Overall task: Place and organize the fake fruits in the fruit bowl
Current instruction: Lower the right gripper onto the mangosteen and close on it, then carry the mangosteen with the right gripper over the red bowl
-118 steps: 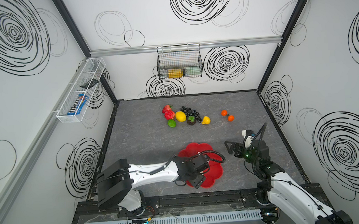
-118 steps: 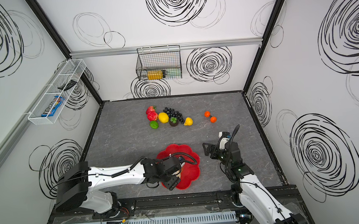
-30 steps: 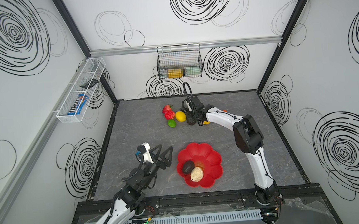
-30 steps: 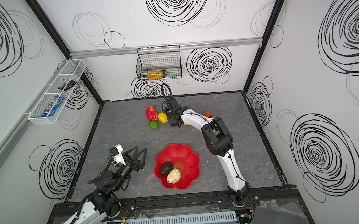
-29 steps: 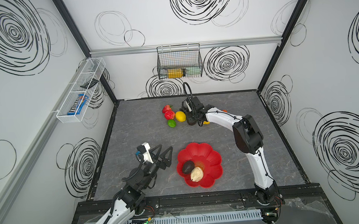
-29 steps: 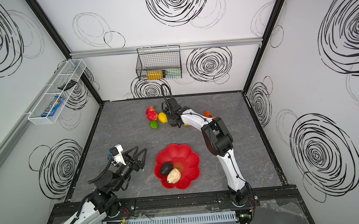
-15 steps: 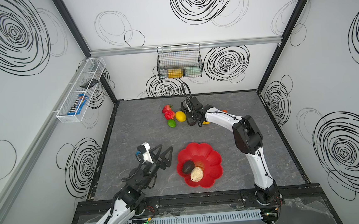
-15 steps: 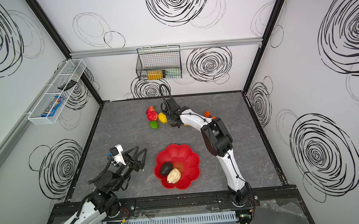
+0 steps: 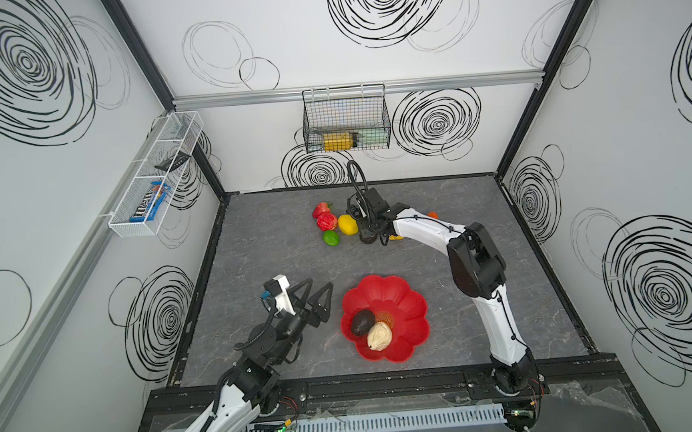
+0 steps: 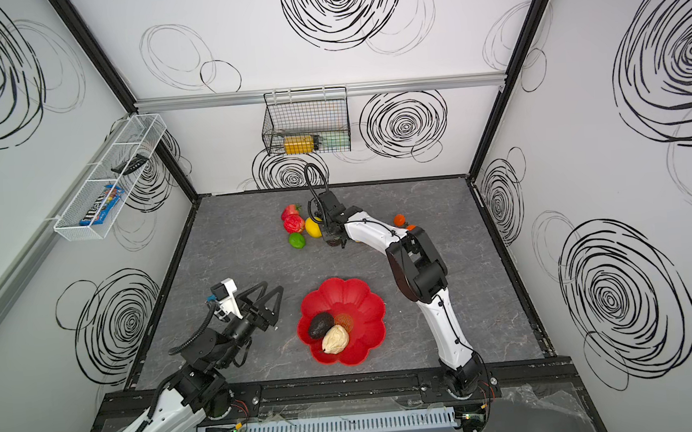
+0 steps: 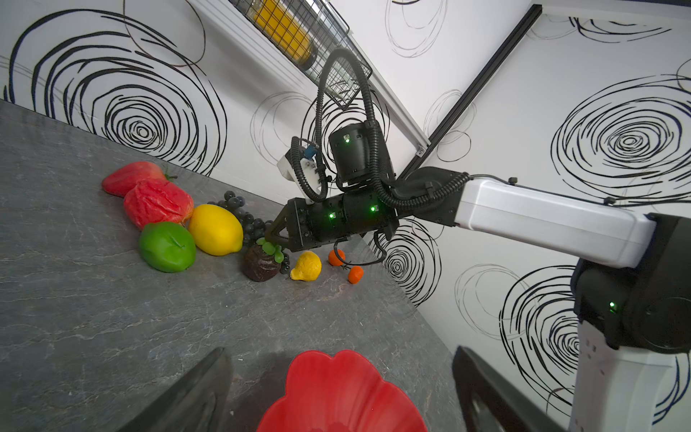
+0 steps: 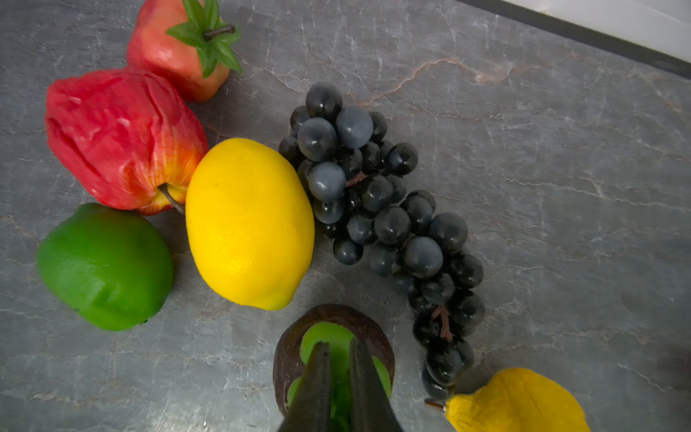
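Red fruit bowl, yellow lemon

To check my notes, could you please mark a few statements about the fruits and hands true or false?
1. The fruit bowl holds the avocado and the beige lumpy fruit. True.
2. The left hand grips the lime. False: it is open and empty beside the bowl; the lime lies on the table.
3. The right hand pinches the mangosteen by its green top. True.
4. The grapes are in the bowl. False: they lie on the table beside the large lemon.
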You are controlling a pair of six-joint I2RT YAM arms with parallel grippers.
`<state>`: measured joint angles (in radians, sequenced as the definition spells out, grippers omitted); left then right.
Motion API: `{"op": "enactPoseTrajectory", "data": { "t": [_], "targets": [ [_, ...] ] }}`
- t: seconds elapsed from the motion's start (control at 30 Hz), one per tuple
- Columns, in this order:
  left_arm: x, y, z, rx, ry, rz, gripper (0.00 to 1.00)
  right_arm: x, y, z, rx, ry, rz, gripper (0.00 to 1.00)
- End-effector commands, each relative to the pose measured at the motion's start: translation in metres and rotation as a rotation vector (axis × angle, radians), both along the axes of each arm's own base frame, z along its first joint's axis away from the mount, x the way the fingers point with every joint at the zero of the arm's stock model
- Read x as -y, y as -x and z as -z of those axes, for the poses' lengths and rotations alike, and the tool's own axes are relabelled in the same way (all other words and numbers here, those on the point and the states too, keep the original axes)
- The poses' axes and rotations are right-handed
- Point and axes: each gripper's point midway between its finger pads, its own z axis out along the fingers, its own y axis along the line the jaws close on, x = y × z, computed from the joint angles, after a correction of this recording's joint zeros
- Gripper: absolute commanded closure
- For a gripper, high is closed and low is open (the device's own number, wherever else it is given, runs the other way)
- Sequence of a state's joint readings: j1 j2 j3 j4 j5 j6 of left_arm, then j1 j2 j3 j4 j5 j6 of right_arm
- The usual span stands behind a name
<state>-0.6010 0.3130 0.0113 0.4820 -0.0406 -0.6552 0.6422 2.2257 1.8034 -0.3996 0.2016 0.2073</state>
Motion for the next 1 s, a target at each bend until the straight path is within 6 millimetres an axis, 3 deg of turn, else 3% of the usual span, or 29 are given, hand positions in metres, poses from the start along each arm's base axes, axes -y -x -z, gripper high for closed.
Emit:
{"op": "enactPoseTrajectory", "data": {
  "t": [0.0, 0.23, 0.57, 0.77, 0.97],
  "targets": [
    [-0.001, 0.002, 0.034, -0.032, -0.010, 0.008, 0.04, 0.003, 0.009, -0.017, 0.012, 0.016, -0.005, 0.88],
    [-0.001, 0.002, 0.035, -0.036, -0.010, 0.007, 0.04, 0.009, 0.033, -0.044, 0.036, 0.004, -0.014, 0.88],
    [-0.004, 0.000, 0.036, -0.043, 0.004, 0.008, 0.04, 0.022, 0.114, -0.090, 0.061, -0.026, -0.065, 0.87],
    [-0.006, -0.001, 0.038, -0.048, 0.013, 0.009, 0.04, 0.021, 0.168, -0.095, 0.043, -0.043, -0.144, 0.87],
    [-0.007, -0.002, 0.041, -0.058, 0.017, 0.006, 0.04, 0.016, 0.211, -0.081, -0.016, -0.046, -0.192, 0.87]
  ]
}}
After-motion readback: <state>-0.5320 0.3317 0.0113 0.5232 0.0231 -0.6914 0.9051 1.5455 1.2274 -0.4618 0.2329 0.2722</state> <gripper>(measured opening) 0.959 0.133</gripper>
